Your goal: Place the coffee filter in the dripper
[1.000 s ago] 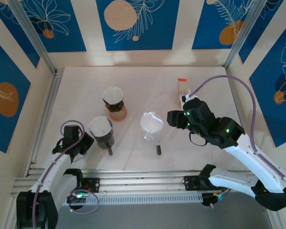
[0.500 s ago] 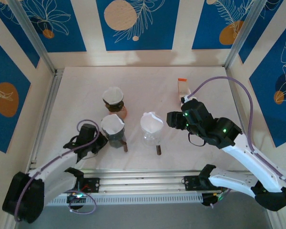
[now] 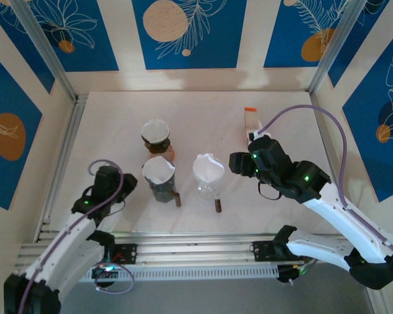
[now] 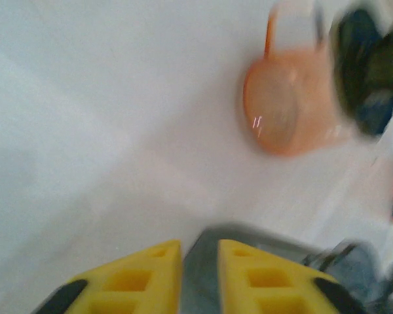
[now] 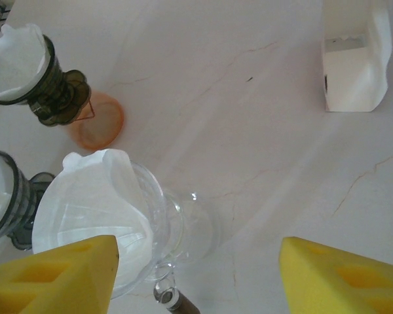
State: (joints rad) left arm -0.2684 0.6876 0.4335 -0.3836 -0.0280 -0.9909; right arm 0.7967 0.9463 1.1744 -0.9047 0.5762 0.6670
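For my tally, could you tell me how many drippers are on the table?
3: the far dark dripper by the orange cup, the near dark dripper, the clear dripper to their right.

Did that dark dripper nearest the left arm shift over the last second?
Yes. The dark dripper slid rightward, closer to the clear dripper, which stayed put.
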